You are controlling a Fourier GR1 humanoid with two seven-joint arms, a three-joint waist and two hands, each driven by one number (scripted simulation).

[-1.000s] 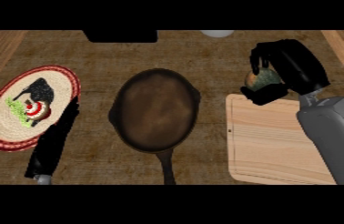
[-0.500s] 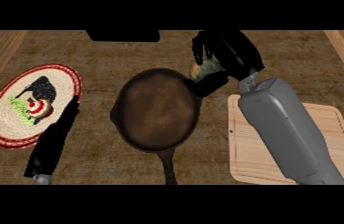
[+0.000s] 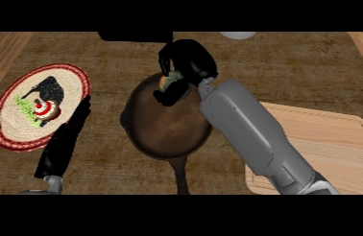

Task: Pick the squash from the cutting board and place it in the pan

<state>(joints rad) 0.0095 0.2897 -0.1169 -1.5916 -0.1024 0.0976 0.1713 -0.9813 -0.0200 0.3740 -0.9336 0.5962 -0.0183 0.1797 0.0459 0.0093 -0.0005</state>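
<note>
1. squash [image 3: 172, 81]: greenish-tan, mostly hidden inside curled fingers of the right hand [image 3: 186, 62], over the pan's far rim.
2. pan [image 3: 166, 127]: dark brown, round, on the counter, handle toward the near edge.
3. cutting board [image 3: 333, 144]: light wood, right of pan.

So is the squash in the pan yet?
Not yet. The right hand holds the squash in curled fingers over the pan.

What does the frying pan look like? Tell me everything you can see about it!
The pan is round and dark brown, like cast iron, with a low rim and one thin dark handle pointing toward the near edge of the wooden counter. It sits flat between the plate and the cutting board. The right robot hand, curled round the squash, hovers over its far rim. The forearm covers its right edge.
</note>
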